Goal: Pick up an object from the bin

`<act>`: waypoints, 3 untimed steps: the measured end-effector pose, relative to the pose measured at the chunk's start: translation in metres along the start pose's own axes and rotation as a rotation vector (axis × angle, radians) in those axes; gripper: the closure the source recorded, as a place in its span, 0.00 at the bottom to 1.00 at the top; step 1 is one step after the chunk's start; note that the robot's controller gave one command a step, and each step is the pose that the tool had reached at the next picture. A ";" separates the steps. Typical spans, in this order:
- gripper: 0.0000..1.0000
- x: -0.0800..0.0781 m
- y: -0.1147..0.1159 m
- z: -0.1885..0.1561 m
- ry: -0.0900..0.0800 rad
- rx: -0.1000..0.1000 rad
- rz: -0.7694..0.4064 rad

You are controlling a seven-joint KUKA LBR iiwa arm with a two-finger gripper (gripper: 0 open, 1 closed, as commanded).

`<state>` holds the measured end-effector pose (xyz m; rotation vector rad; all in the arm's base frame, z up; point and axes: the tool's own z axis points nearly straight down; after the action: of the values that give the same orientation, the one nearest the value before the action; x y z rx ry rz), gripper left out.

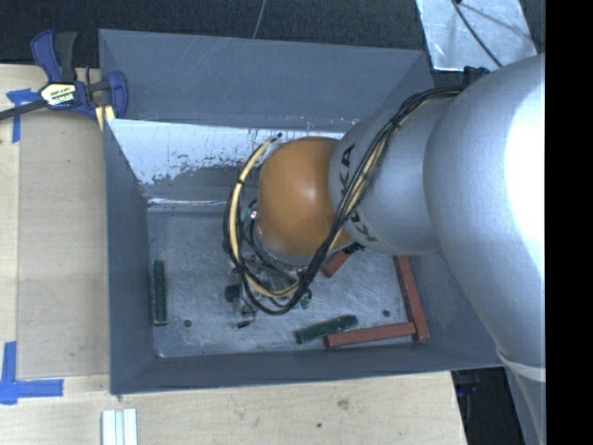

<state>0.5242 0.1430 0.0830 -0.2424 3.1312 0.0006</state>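
Hanging low over the scuffed floor in the middle of the grey metal bin point(130, 248), the pincer point(244, 306) sits under the arm's glossy orange cover point(295, 202) and looped black and yellow cables point(243, 202); whether it is released or clenched cannot be told. Nearest lies a slim dark green rod point(326, 328), flat by the lower wall, just beside a reddish-brown strip point(371, 337). A dark green flat bar point(159, 292) lies well apart at left

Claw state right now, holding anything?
Claw: cannot be told; it is mostly hidden under the rounded orange wrist cover, low over the floor of the grey metal bin.
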 end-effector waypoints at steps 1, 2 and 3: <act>1.00 -0.013 0.004 -0.047 0.006 0.001 -0.001; 1.00 -0.038 0.009 -0.061 -0.018 -0.001 -0.012; 1.00 -0.033 -0.023 -0.104 0.004 0.003 0.007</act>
<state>0.5605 0.1253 0.1869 -0.2315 3.1358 -0.0046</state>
